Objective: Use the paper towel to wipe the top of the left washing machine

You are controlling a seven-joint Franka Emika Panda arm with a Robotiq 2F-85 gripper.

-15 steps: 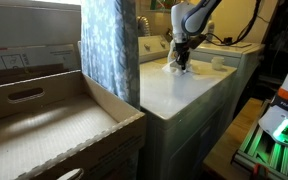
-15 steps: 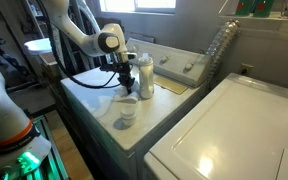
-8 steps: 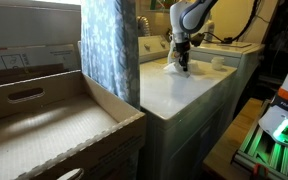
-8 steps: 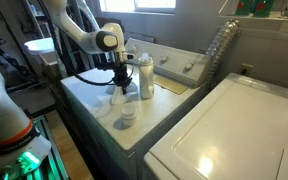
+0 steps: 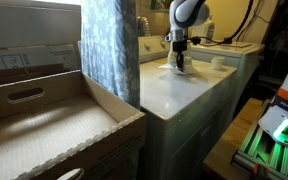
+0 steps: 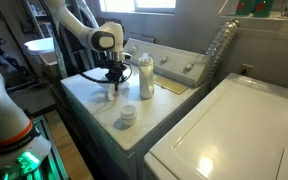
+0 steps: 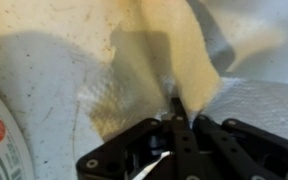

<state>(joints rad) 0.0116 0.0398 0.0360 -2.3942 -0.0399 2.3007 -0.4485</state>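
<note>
In the wrist view my gripper (image 7: pixel 177 104) is shut on the paper towel (image 7: pixel 169 50), a crumpled cream-white wad that spreads out ahead of the jaws. The wad rests on the flat white top of the left washing machine (image 7: pixel 44 70). In both exterior views the gripper (image 5: pixel 178 62) (image 6: pixel 112 79) points straight down at that top (image 5: pixel 189 92) (image 6: pixel 89 98). The paper towel (image 5: pixel 173 70) shows as a small white lump under the fingertips.
A white detergent bottle (image 6: pixel 144 75) stands just beside the gripper, and a small white cup (image 6: pixel 129 114) sits nearer the front edge. A second white machine (image 6: pixel 234 135) adjoins. A patterned curtain (image 5: pixel 109 45) and open cardboard boxes (image 5: pixel 44 120) stand alongside.
The gripper has slid with the paper towel across the machine top, away from the detergent bottle. The jaws stayed shut on the towel. The bottle and cup have not moved.
</note>
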